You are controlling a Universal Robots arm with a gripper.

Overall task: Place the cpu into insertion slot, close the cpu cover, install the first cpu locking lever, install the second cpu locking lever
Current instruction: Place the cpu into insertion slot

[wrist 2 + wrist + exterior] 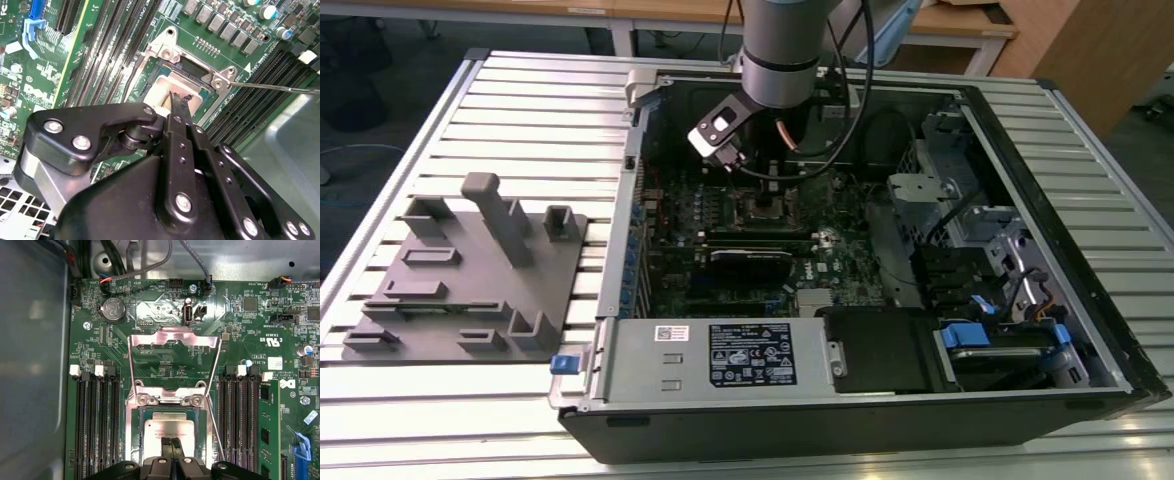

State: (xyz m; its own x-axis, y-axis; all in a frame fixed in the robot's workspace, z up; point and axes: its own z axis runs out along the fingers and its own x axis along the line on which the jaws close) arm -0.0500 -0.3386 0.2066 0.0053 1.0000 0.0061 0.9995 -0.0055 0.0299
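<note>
The cpu [170,429] lies flat inside the insertion slot [134,440], its silver-grey top facing up; in the second wrist view the cpu [161,92] sits within the slot's metal rim [165,52]. My gripper [172,442] hangs right over the chip with its black fingertips [176,100] pressed together, at or just above the chip's top. The cpu cover [172,337] stands tilted open behind the slot. A thin wire locking lever [280,87] sticks out beside the slot. In the exterior view my gripper [771,190] is low inside the open computer case, over the insertion slot [767,210].
Long black memory slots [95,425] flank the socket on both sides. A grey fixture block [467,280] stands on the slatted table at the exterior view's left. The power supply [720,355] and drive bays [987,260] crowd the case's near and right sides.
</note>
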